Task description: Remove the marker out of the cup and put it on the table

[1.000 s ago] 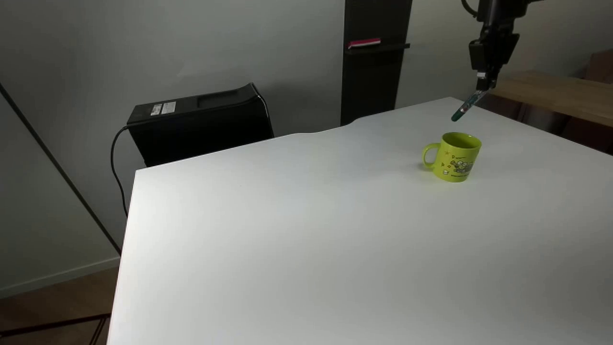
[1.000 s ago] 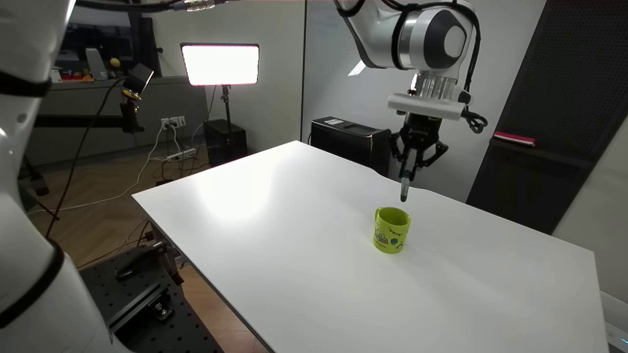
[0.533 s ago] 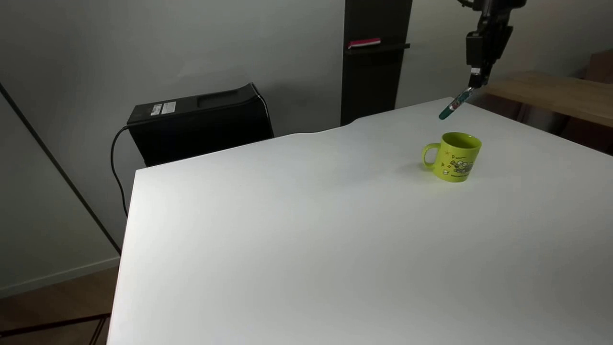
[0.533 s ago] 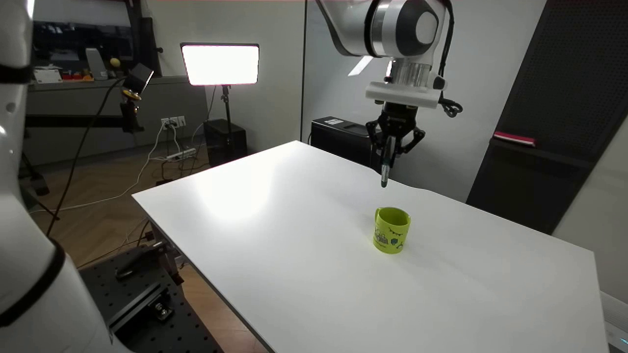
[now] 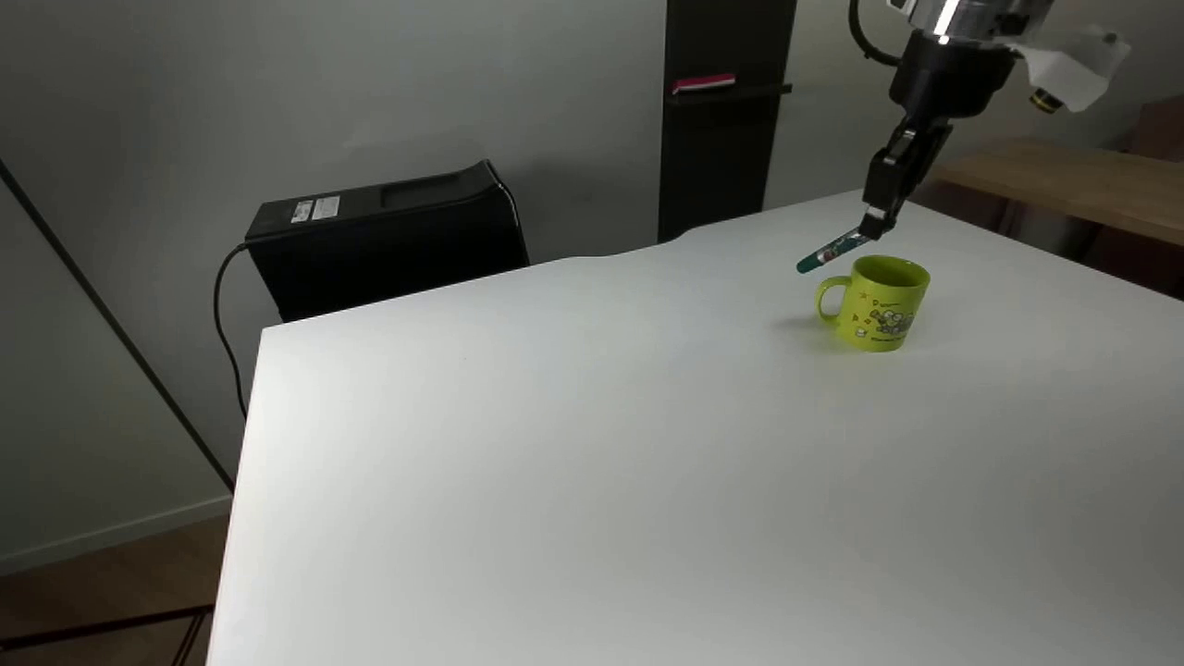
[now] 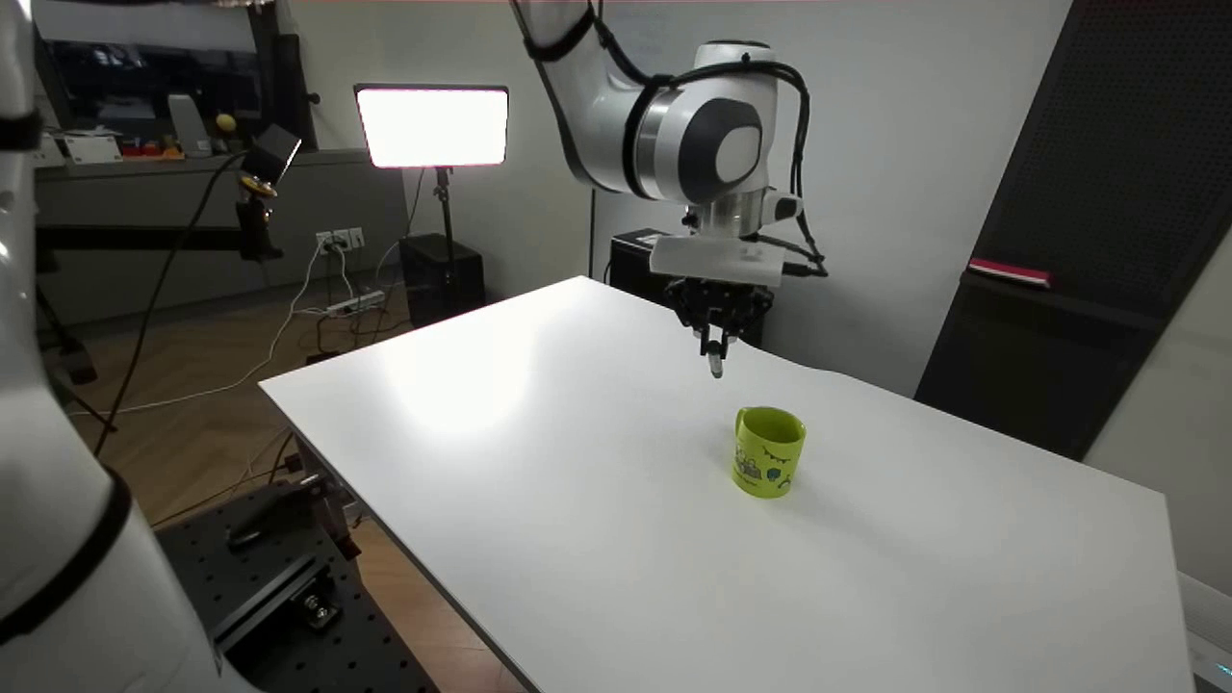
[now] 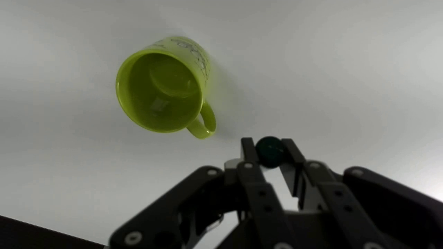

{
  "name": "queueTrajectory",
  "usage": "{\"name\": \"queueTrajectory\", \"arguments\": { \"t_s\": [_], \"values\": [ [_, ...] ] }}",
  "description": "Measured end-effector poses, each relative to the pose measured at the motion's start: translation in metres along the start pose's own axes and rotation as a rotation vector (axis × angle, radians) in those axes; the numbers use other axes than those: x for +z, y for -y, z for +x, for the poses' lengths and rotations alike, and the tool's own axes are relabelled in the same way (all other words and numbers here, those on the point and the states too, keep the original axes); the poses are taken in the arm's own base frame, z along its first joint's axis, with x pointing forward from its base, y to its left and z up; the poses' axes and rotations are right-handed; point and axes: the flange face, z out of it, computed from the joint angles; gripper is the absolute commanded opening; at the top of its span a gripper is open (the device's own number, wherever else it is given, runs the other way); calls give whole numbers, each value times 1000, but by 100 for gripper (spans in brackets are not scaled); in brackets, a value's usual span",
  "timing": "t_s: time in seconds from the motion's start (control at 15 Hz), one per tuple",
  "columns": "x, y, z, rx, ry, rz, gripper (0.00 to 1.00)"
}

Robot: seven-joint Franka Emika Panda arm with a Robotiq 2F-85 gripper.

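The marker (image 5: 830,252), a thin dark green pen, is held in the air by my gripper (image 5: 874,225). It slants down and away from the fingertips. In an exterior view its tip shows below the fingers (image 6: 716,367). In the wrist view I see the marker's round end (image 7: 270,152) between the fingertips (image 7: 269,147); the rest of it is hidden. The yellow-green cup (image 5: 879,314) stands upright on the white table (image 5: 555,444), and it also shows in an exterior view (image 6: 767,457). In the wrist view the cup (image 7: 161,91) is up and left of my fingers, nothing inside, handle towards them.
A black box (image 5: 388,231) stands behind the table's far edge. A brown wooden table (image 5: 1073,180) is past the right edge. A dark cabinet (image 6: 1088,241) and a bright lamp (image 6: 433,125) stand beyond the table. A table edge (image 7: 45,226) shows at the wrist view's lower left.
My gripper has carried the marker leftward in both exterior views and lower than half a second ago. The marker now lies flatter, past the cup's handle side. The cup has not moved.
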Motion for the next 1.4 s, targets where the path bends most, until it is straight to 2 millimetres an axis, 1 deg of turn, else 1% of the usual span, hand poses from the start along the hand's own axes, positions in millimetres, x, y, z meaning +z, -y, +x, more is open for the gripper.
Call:
{"name": "queueTrajectory", "arguments": {
  "t_s": [0.27, 0.6, 1.0, 1.4],
  "values": [
    [23, 15, -27, 0, -94, -30, 6],
    [45, 24, -52, 8, -119, -39, 6],
    [71, 31, -69, -3, -99, -47, 6],
    [93, 37, -78, -20, -86, -57, 6]
  ]
}}
